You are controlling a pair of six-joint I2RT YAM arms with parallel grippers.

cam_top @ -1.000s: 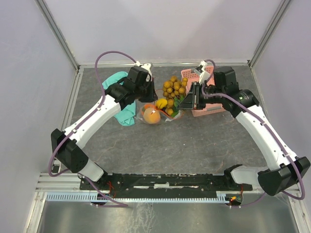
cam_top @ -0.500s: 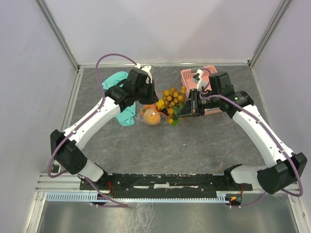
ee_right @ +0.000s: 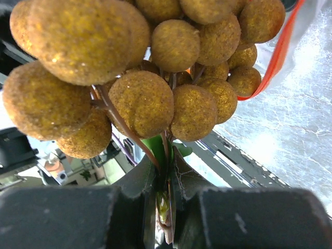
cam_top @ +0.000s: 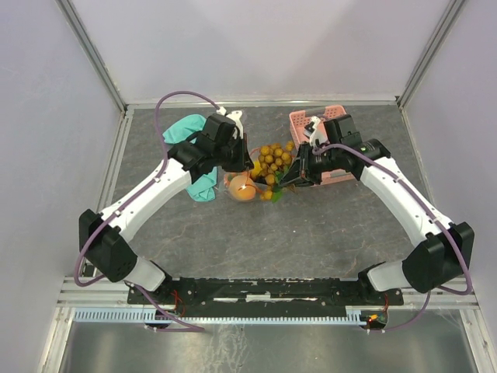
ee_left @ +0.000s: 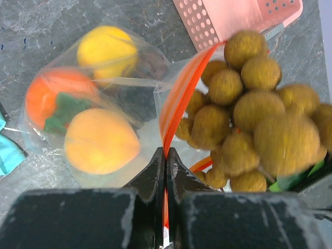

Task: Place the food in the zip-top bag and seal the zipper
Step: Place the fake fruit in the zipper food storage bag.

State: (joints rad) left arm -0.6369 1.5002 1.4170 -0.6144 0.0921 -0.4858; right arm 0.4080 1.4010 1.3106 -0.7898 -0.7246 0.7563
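Left tool [ee_left: 165, 151] pinched fully shut on zipper [ee_left: 179, 98], holding bag [ee_left: 148, 111] mouth open, centre of overhead frame. Right tool [ee_right: 165, 179] closed on berry cluster [ee_right: 155, 104] stem, at mouth. Risk: bulky cluster snags zipper, pulls it free.

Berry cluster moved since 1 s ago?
Yes: the berry cluster has dropped toward the near edge, off the pink basket's far corner, toward the zip-top bag.

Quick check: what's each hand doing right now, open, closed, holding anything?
Left hand: closed, pinching the zipper at the mouth of the zip-top bag.
Right hand: closed on the stem of the berry cluster.
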